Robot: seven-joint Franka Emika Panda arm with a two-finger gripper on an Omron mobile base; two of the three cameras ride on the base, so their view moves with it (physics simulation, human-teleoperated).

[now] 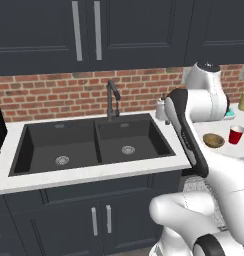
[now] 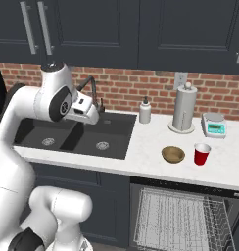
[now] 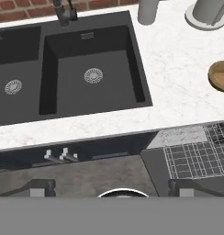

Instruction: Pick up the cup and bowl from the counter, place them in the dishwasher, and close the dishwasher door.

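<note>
The white arm rises from the base, bends at a dark elbow and reaches forward with its wrist level, and the gripper (image 3: 111, 187) points downward with its two dark fingertips (image 3: 38, 187) spread wide, holding nothing.

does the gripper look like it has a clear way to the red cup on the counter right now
Probably yes. The cup stands upright on open counter, apart from the bowl on its left, with nothing over it. The gripper is open but hangs in front of the sink, so the arm must swing right across the bowl.

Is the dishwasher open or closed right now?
Open: the dishwasher has its white wire rack pulled out under the counter.
</note>
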